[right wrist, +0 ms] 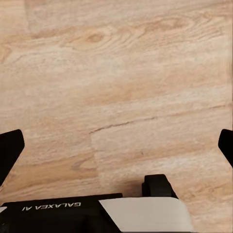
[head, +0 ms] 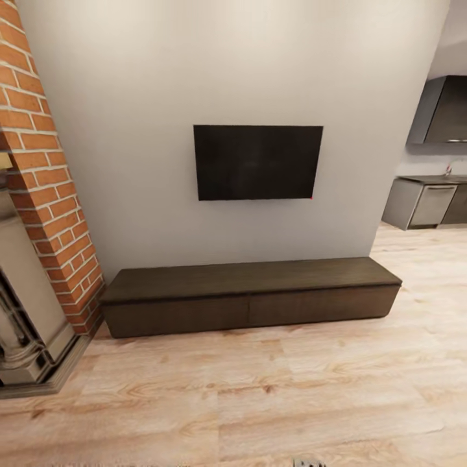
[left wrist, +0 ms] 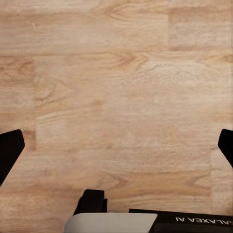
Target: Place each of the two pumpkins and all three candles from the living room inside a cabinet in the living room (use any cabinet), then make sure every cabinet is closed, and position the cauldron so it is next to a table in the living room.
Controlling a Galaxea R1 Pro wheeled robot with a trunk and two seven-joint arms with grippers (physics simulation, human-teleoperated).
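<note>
Head view: cabinet sits on the floor against the grey wall, under the wall-mounted TV. Brick fireplace just beside its left end; kitchen units well apart beyond its right end. Cabinet top bare. Two plain fronts meet at a thin seam near the middle, both flush with the frame, so it reads as closed.

Left wrist view: left hand hangs over bare floorboards, fingers wide apart at the frame edges, nothing between them. Right wrist view: right hand likewise, fingers spread, empty, over floor.

Handling, as judgement: fronts are rigid wood, no handles, smooth faces. No knob to pinch. Best purchase is probably a fingertip hooked on a panel's top edge below the overhanging top, or at the centre seam. Cannot tell from here whether they are drawers or hinged doors. Low height calls for a trunk bend.
</note>
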